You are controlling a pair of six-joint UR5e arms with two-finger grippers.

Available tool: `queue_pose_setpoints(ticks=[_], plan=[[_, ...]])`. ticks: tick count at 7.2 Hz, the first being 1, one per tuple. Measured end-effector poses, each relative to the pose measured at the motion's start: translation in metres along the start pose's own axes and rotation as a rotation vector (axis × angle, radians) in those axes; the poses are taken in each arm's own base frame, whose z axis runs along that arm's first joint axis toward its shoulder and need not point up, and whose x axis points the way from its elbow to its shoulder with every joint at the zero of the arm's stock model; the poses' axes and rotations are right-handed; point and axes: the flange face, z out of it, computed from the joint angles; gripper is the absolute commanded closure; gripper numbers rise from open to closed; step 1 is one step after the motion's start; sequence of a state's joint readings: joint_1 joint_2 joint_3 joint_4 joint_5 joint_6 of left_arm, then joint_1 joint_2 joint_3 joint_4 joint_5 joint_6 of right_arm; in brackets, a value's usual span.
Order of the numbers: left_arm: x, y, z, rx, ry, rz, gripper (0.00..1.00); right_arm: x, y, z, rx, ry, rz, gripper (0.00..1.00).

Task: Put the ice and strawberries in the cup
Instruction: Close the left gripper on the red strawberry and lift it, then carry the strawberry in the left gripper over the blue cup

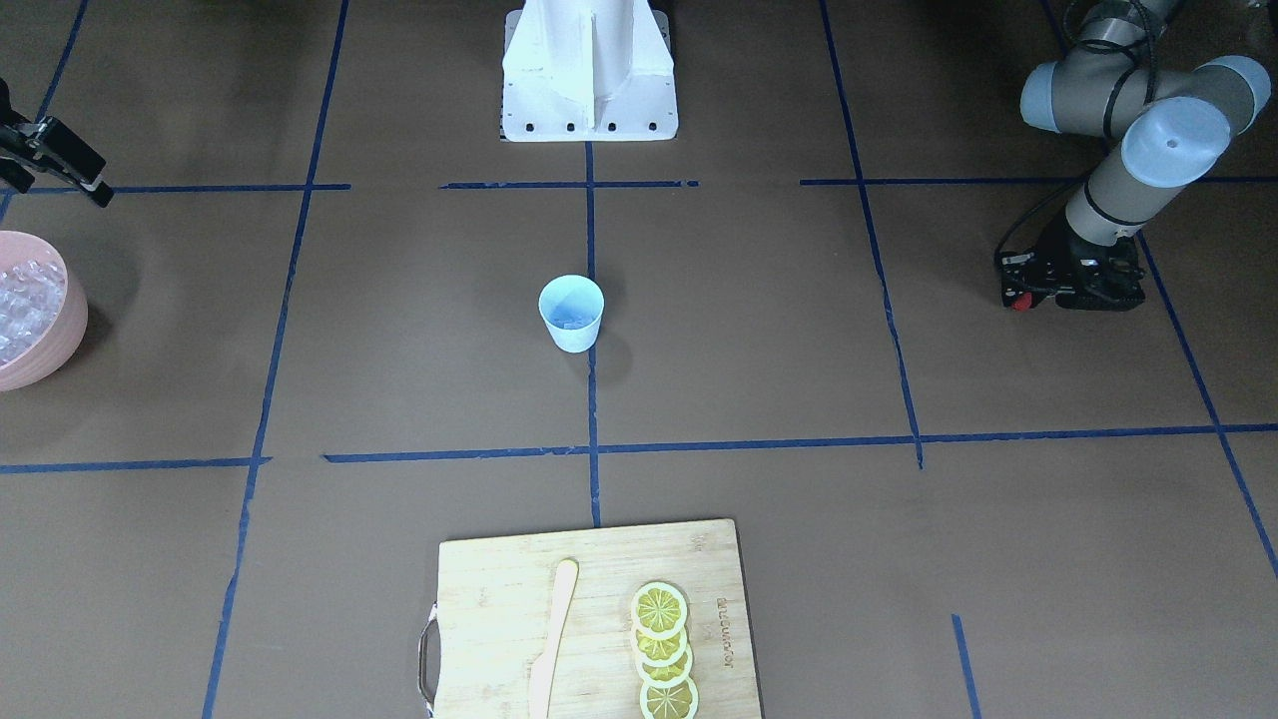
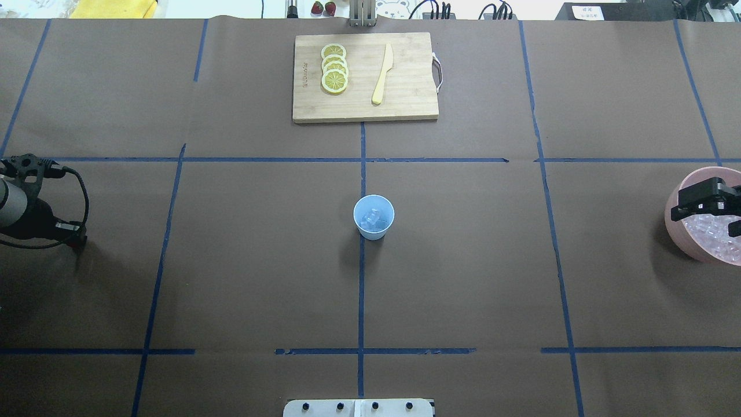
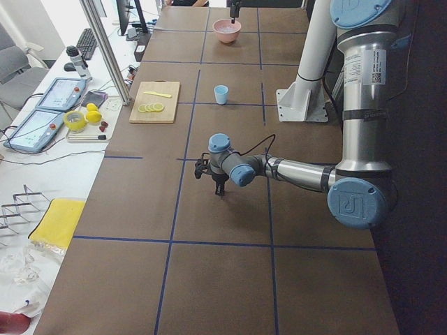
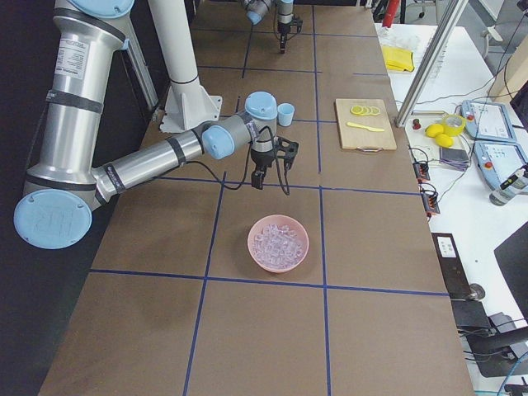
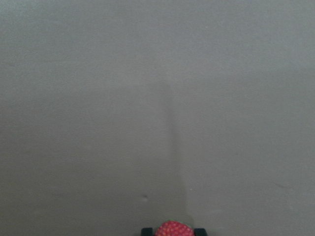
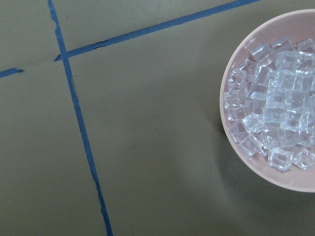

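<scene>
Left hand (image 5: 173, 232) clamped on strawberry (image 5: 174, 227), right hand (image 2: 711, 209) spread above ice (image 6: 275, 118)

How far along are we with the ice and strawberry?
The cup already holds ice cubes. The left gripper holds the strawberry, far off to the cup's side, so that drop is left. The right gripper hangs open by the pink bowl.

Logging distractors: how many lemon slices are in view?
4 lemon slices, all on the cutting board, overlapping in one row beside the wooden knife. Another could hide beneath.
</scene>
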State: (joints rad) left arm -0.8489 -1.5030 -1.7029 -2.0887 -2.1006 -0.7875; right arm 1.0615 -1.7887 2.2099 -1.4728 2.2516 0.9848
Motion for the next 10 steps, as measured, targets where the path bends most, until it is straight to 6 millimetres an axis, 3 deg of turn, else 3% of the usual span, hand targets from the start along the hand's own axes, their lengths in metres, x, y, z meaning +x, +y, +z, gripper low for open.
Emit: queue_pose_setpoints(ticks=[1, 3, 5, 6, 9, 10], plan=[[0.018, -0.001, -0.018, 0.01, 0.042, 0.015, 1.0, 0.0, 0.0, 0.0, 0.001, 0.0, 0.0, 0.0], [0.092, -0.015, -0.073, 0.046, 0.183, -0.029, 1.0, 0.0, 0.0, -0.001, 0.003, -0.001, 0.0, 0.0], [0.195, -0.035, -0.112, 0.062, 0.324, -0.113, 1.0, 0.001, 0.001, -0.002, 0.003, -0.001, 0.001, 0.0], [0.248, -0.036, -0.122, 0.042, 0.371, -0.144, 1.0, 0.002, 0.001, -0.002, 0.004, -0.001, 0.001, 0.0], [0.419, -0.024, -0.13, 0.064, 0.361, -0.178, 1.0, 0.002, 0.002, -0.003, 0.004, -0.001, 0.001, 0.0], [0.462, -0.029, -0.13, 0.075, 0.361, -0.202, 0.99, 0.002, 0.002, -0.003, 0.004, -0.001, 0.002, 0.0]])
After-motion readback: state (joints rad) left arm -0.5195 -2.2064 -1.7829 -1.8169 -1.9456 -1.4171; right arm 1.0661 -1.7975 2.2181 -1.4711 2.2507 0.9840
